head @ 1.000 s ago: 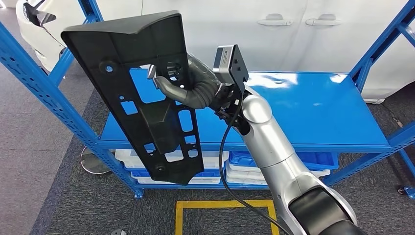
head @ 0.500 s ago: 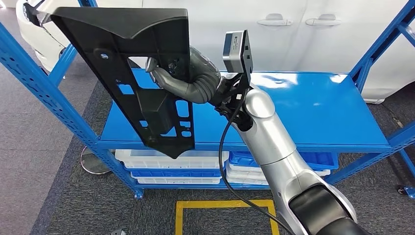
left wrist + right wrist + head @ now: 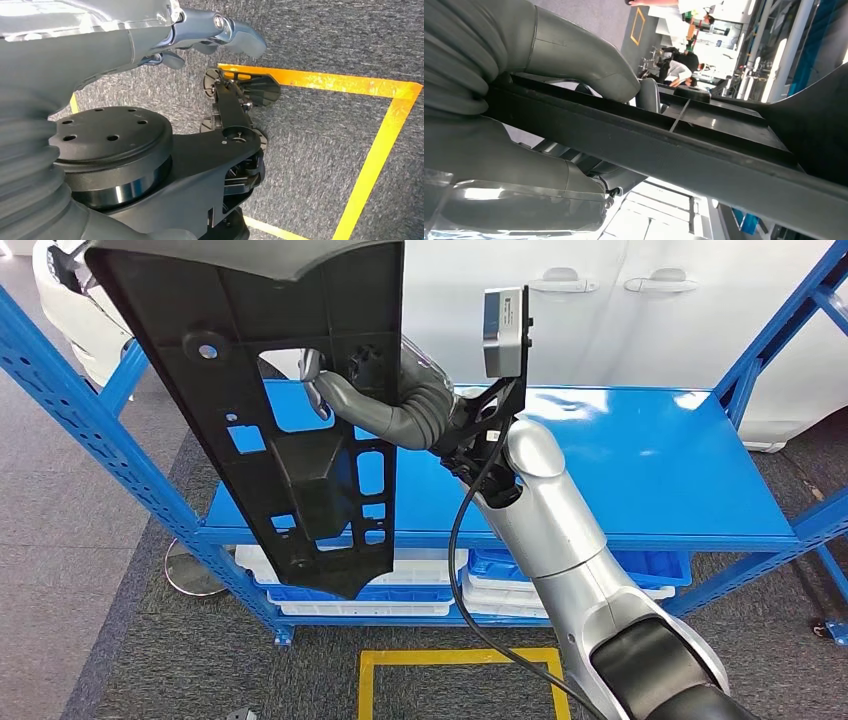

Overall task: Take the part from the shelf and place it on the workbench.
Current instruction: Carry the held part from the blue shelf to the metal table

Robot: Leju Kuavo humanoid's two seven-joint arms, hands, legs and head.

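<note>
A large black plastic part (image 3: 250,360) with several cut-outs hangs nearly upright above the left end of the blue shelf (image 3: 640,460). My right hand (image 3: 372,408) grips it through a cut-out near its upper half. The part's top edge reaches the top of the head view. Its lower tip (image 3: 340,585) hangs in front of the shelf's front rail. In the right wrist view the thumb (image 3: 574,55) lies on one side of the part's rim (image 3: 684,155) and the fingers (image 3: 524,200) on the other. My left hand (image 3: 215,32) hangs over the floor with nothing in it.
Blue shelf uprights stand at the left (image 3: 60,390) and right (image 3: 780,340). White and blue bins (image 3: 440,585) sit on the tier below. A white car (image 3: 600,300) stands behind the shelf. A yellow floor marking (image 3: 460,658) lies in front. People (image 3: 679,70) stand far off.
My right hand has raised the part and turned it more upright. Its top now reaches the picture's upper edge, and the wrist has shifted a little to the right.
</note>
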